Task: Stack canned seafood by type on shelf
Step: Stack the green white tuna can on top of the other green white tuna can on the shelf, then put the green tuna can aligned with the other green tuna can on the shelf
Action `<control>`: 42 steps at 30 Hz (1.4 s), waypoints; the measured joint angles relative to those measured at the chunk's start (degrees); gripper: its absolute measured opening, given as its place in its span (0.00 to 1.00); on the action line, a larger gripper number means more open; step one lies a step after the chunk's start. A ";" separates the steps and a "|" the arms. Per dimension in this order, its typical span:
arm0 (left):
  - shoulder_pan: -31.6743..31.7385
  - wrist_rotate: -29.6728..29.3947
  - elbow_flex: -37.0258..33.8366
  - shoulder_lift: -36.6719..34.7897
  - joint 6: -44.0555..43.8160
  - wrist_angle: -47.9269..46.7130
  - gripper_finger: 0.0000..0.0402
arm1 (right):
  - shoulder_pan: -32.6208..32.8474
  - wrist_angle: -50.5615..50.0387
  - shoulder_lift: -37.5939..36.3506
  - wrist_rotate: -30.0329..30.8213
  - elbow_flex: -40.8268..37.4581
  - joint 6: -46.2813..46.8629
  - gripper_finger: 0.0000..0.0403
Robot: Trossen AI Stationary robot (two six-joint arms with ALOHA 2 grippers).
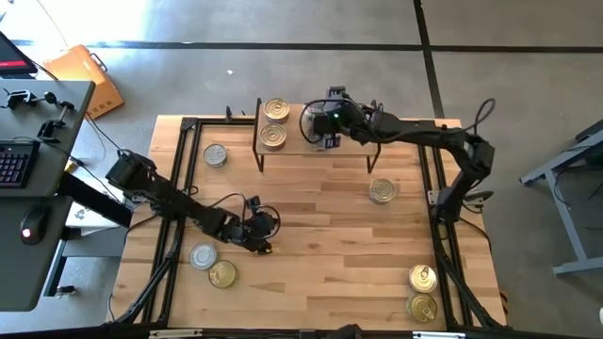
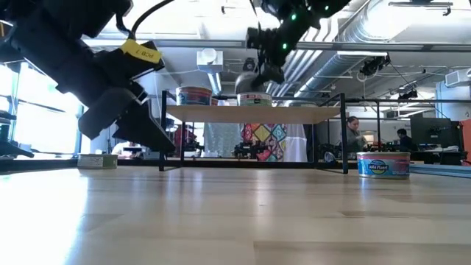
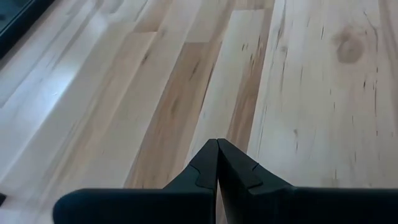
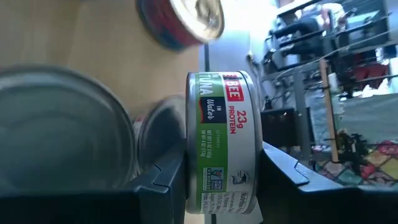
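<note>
Your right pincer (image 4: 221,180) is clamped on a green-label tuna tin (image 4: 222,140) above the shelf (image 1: 287,146). Two gold tins (image 1: 274,122) sit just beside it; release off-centre and it could tip or knock them. Left pincer (image 3: 217,163) rests together, low over the counter (image 1: 330,245).

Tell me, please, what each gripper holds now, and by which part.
The right gripper holds a short round green-labelled tuna tin by its side wall, over the wooden-topped shelf. The left gripper is shut, holding nothing.
</note>
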 joint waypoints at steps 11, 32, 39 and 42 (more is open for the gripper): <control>-0.01 0.02 0.04 0.06 0.46 0.92 0.00 | -0.89 -0.17 1.00 0.34 0.15 1.58 0.44; -0.01 0.04 0.04 0.06 0.44 1.41 0.00 | -0.87 -3.16 -0.71 -0.07 0.09 4.78 0.64; -0.01 0.04 0.04 0.06 0.13 1.36 0.00 | -0.84 -4.06 -0.66 -2.72 0.09 6.98 0.64; -0.04 0.04 0.04 0.06 0.11 1.34 0.00 | -0.46 -3.94 -0.79 0.33 0.07 8.24 0.64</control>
